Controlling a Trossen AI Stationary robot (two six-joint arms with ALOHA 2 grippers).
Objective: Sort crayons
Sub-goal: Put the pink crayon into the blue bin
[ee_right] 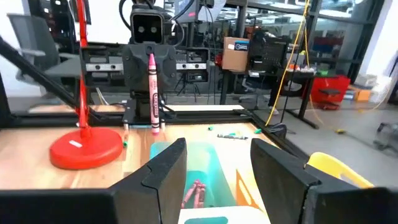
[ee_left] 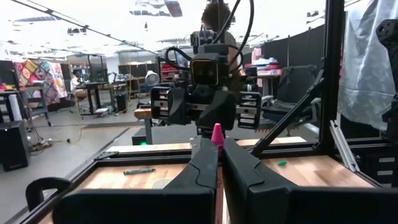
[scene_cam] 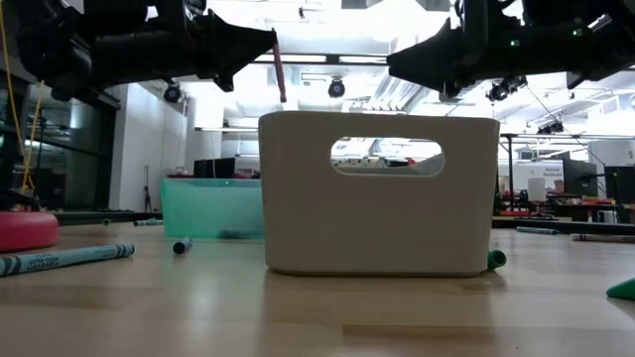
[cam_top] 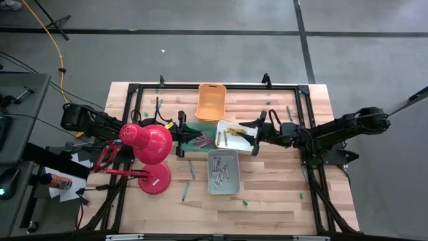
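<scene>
Crayon (ee_right: 151, 90), pink, pinched upright in my left gripper (ee_right: 151, 118), held in the air over the teal bin (cam_top: 196, 136). I see its tip poking up between the pressed-together fingers (ee_left: 205, 163) in the left wrist view, and it hangs thin and dark from that gripper in the low view. Right gripper (cam_top: 256, 125) sits spread and holding nothing, over the white bin (cam_top: 248, 142) with yellow crayons (cam_top: 232, 128). Teal bin holds red and pink crayons (cam_top: 200, 142). Grey bin (cam_top: 233, 183) on the counter (cam_top: 274, 194) holds grey crayons (cam_top: 218, 169). Orange bin (cam_top: 210, 99) stands behind. Loose crayons (cam_top: 188, 181) lie on the counter near the red lamp (cam_top: 152, 144).
</scene>
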